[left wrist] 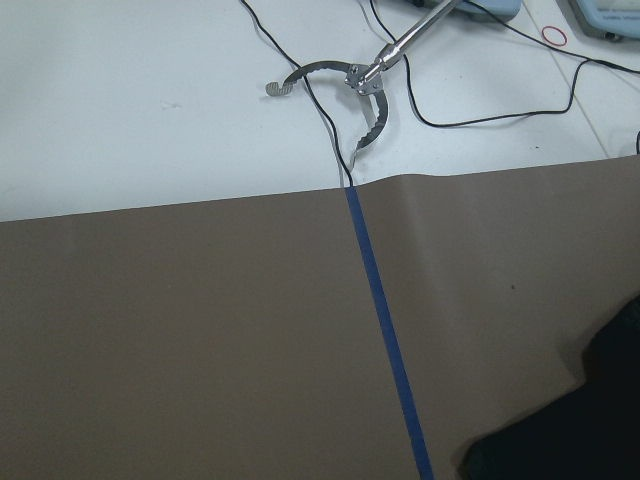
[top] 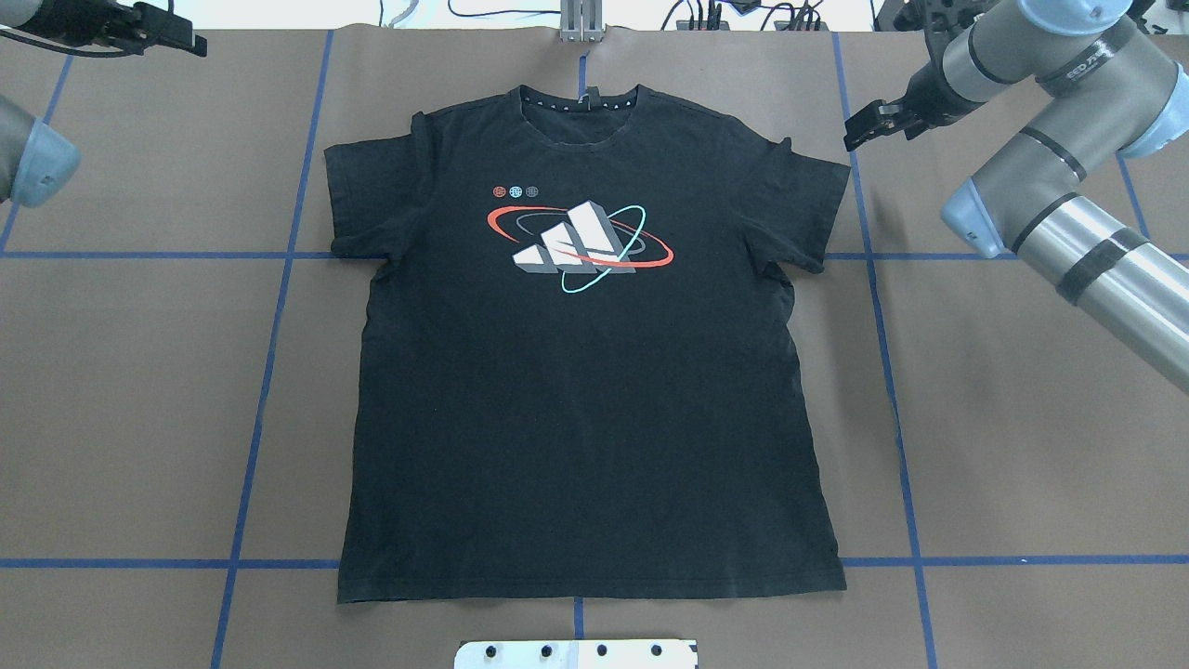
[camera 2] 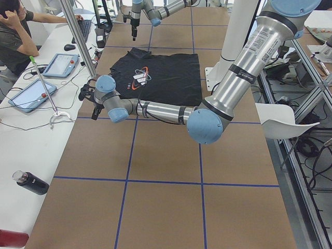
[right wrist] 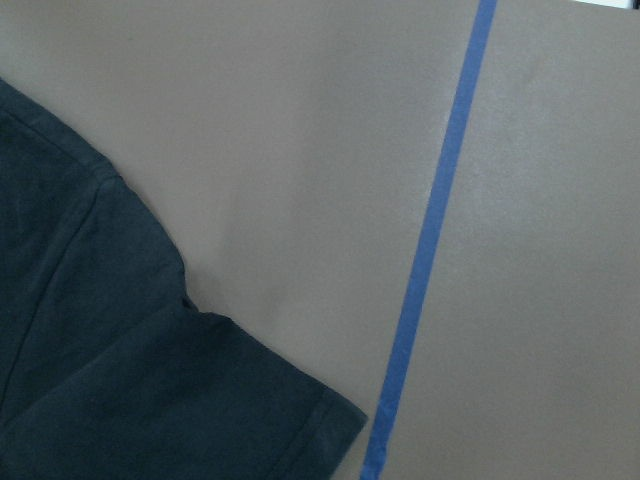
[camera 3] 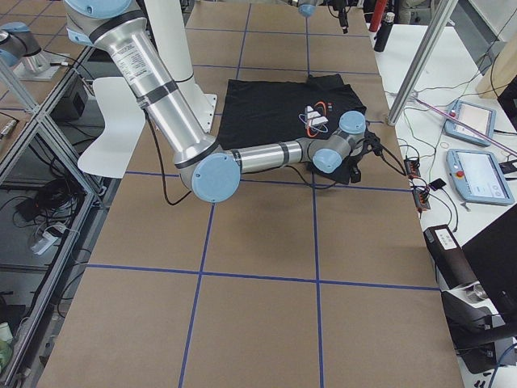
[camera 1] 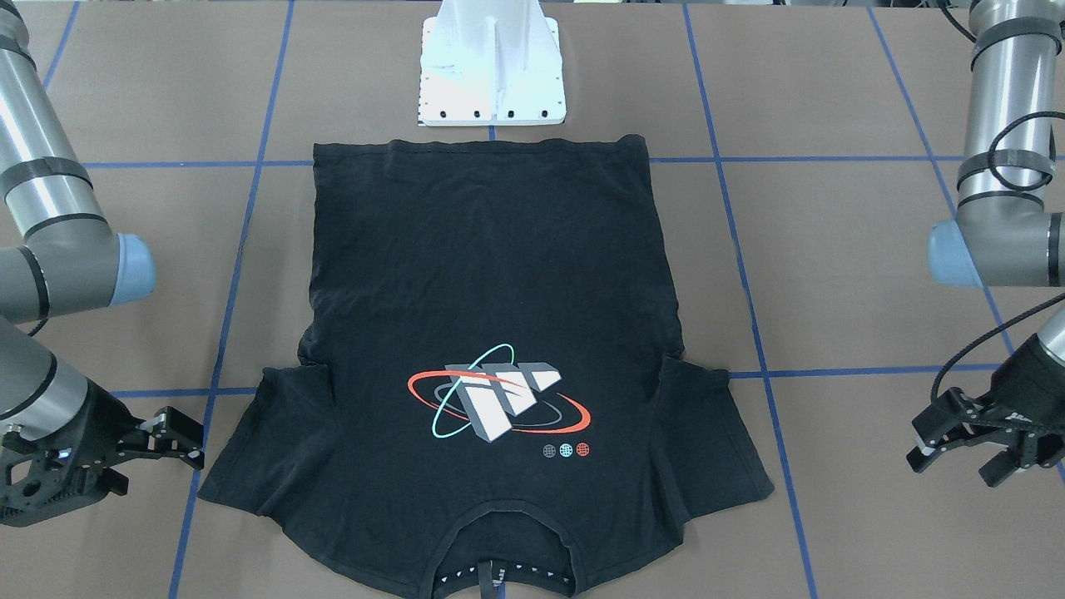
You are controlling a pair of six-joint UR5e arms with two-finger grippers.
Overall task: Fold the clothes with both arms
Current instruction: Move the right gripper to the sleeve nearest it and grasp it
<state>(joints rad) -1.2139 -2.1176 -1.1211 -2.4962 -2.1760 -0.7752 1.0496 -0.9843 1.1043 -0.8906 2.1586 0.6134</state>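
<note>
The black T-shirt point(top: 585, 390) is spread flat, print side up, on the brown counter point(top: 139, 390), both sleeves laid out. The white pedestal base point(camera 1: 492, 83) is seen just beyond the T-shirt's hem. The right pincer point(camera 1: 187, 439) is held just beside one sleeve's outer edge, not touching the T-shirt, its jaws parted and nothing gripped. The left pincer point(camera 1: 923, 449) is held out from the other sleeve, farther from the T-shirt, jaws likewise parted and empty. The block logo point(top: 576, 243) is ringed by 3 ovals.
</note>
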